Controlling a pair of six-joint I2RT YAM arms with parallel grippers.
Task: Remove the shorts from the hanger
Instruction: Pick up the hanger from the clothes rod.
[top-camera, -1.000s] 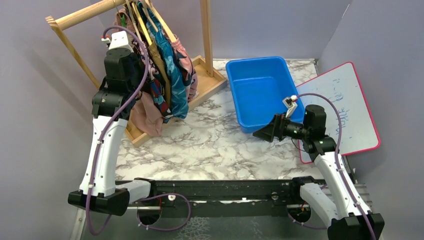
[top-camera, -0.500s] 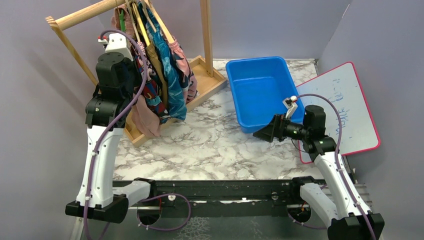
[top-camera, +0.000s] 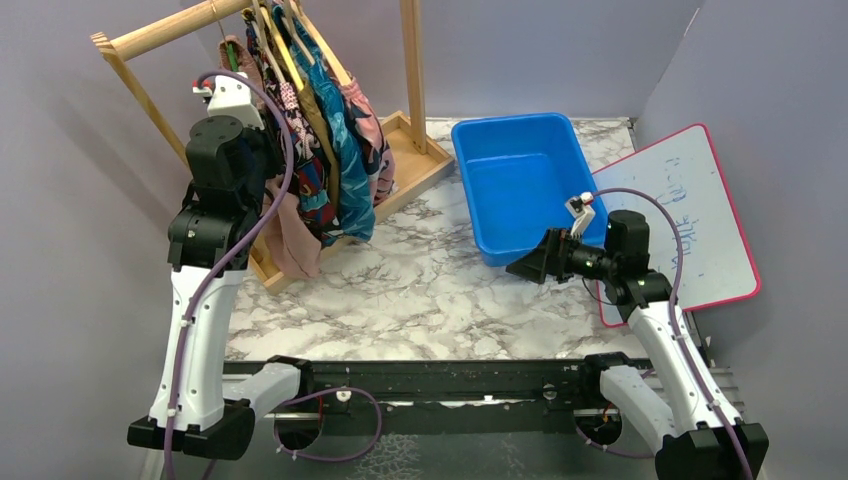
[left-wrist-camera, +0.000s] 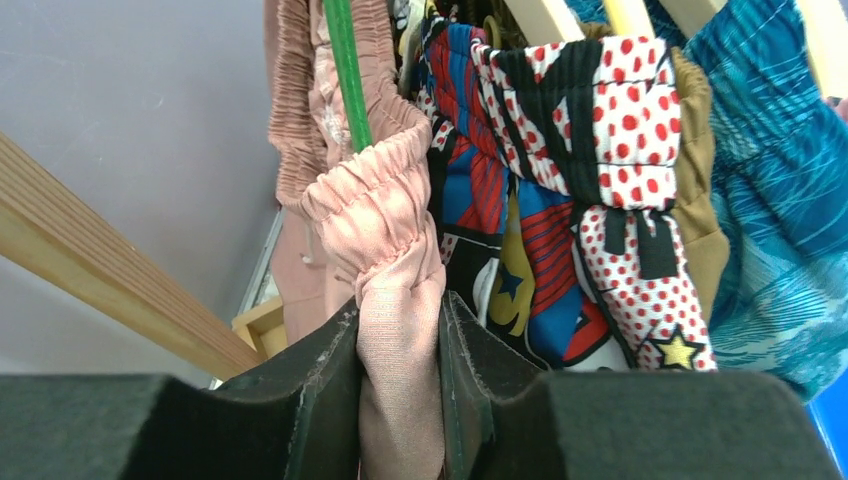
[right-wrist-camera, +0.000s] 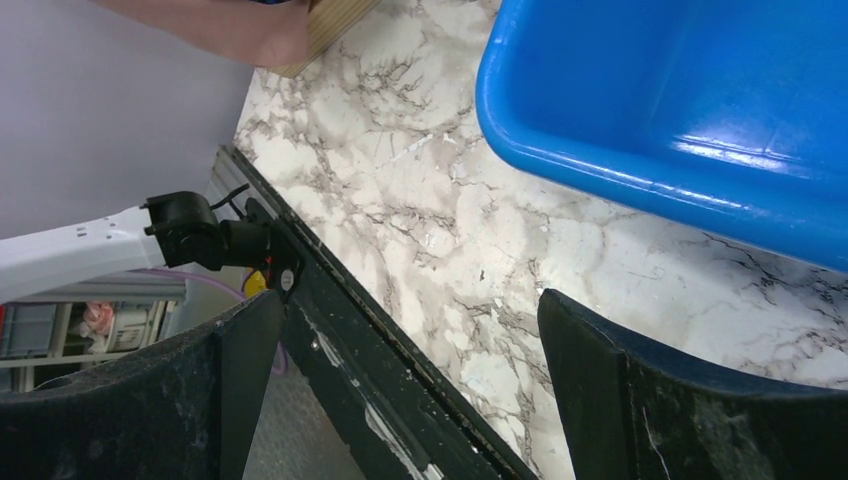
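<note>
We find only in the left wrist view the left gripper nearly closed, pinching the pink shorts below the green hanger on the rack, overhead view hides this grip, right gripper fully spread, holding nothing

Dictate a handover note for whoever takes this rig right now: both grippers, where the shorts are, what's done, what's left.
Left gripper: closed on the pink shorts, pinching fabric below the waistband, which sits on the green hanger.
Right gripper: open, empty, above the table beside the blue bin.
Comic-print shorts, teal shorts and others hang on the wooden rack.
Done: nothing removed yet; the bin is empty.
Left: pull the pink pair free, then the rest.
</note>
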